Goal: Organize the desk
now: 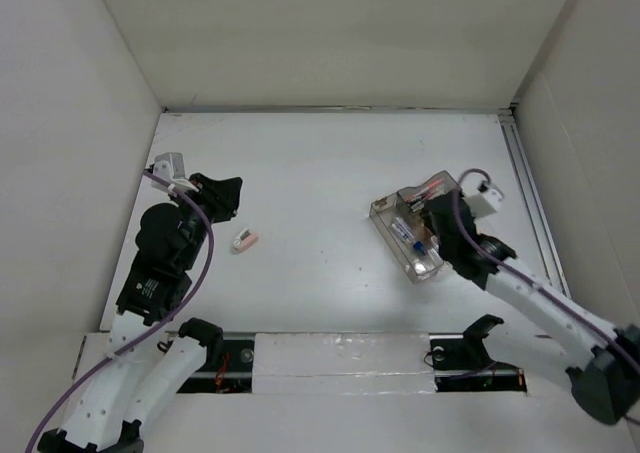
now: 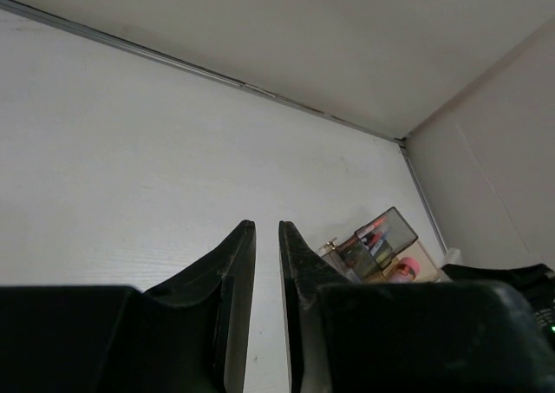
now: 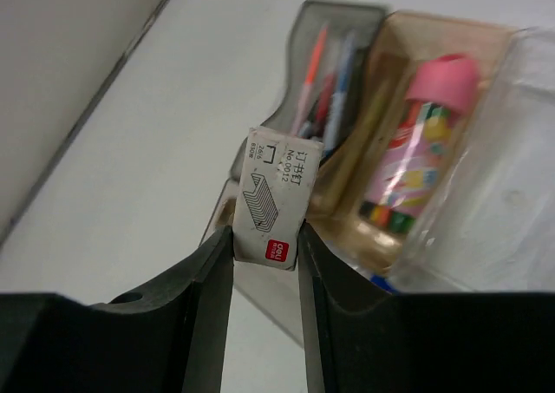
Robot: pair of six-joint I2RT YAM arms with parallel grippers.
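Note:
The white desk (image 1: 330, 173) holds a clear compartment tray (image 1: 395, 205) at the right, with pens and a pink-capped tube (image 3: 427, 133) inside. My right gripper (image 3: 265, 241) is shut on a small white staple box (image 3: 273, 193) and holds it over the tray's near side; in the top view this gripper (image 1: 438, 218) sits over the tray. My left gripper (image 2: 266, 228) hangs above the desk at the left with nothing between its nearly closed fingers; it also shows in the top view (image 1: 222, 195). A small pink and white eraser (image 1: 245, 239) lies on the desk just right of it.
White walls enclose the desk. A metal rail (image 1: 530, 188) runs along the right edge. The tray also shows in the left wrist view (image 2: 381, 241), far to the right.

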